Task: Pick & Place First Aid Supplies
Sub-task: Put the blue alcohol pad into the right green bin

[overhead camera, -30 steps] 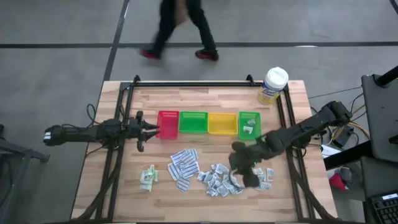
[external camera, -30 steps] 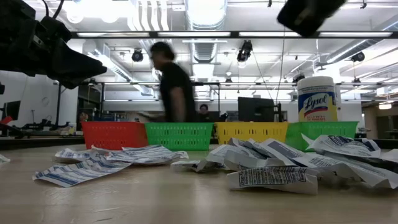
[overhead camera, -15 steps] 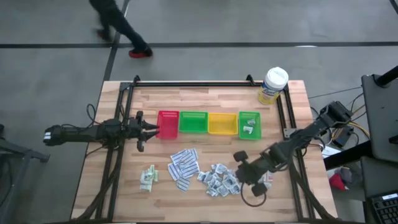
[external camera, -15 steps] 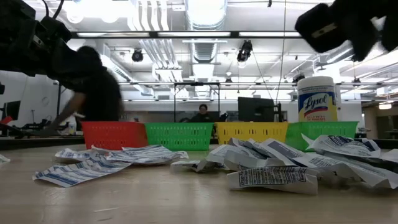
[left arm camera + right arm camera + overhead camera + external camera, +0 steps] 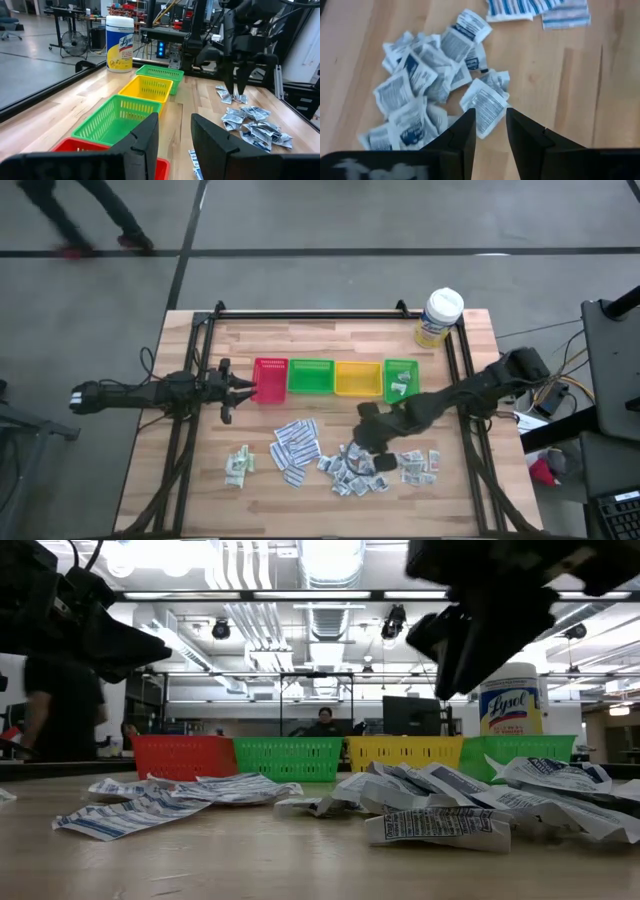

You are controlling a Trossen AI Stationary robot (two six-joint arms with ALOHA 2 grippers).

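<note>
On the left, the left gripper [image 5: 240, 387] waits just beside the red tray [image 5: 270, 379], exactly where it was a second ago, its fingers parted a little with nothing between them.

Along the near part of the counter [image 5: 330, 500] the supplies lie loose: pale green sachets [image 5: 238, 466] at the left, then the long white printed strips [image 5: 296, 448], then the heap of small grey-white squares [image 5: 352, 468], and a few more packets [image 5: 420, 464] to the right of that heap. Two packets already lie in the green tray at the right end [image 5: 400, 380] of the row.

The change is on the right. The right gripper [image 5: 366, 442] has swung leftward from the right end of the heap, where it stood half a second ago, and now hangs over the heap's far edge. Its fingers have spread over that second and grasp nothing; the wrist view shows one square packet [image 5: 486, 106] straight below the gap. I judge this to be a lining-up for the next pick, with most of the sorting not yet done.
</note>
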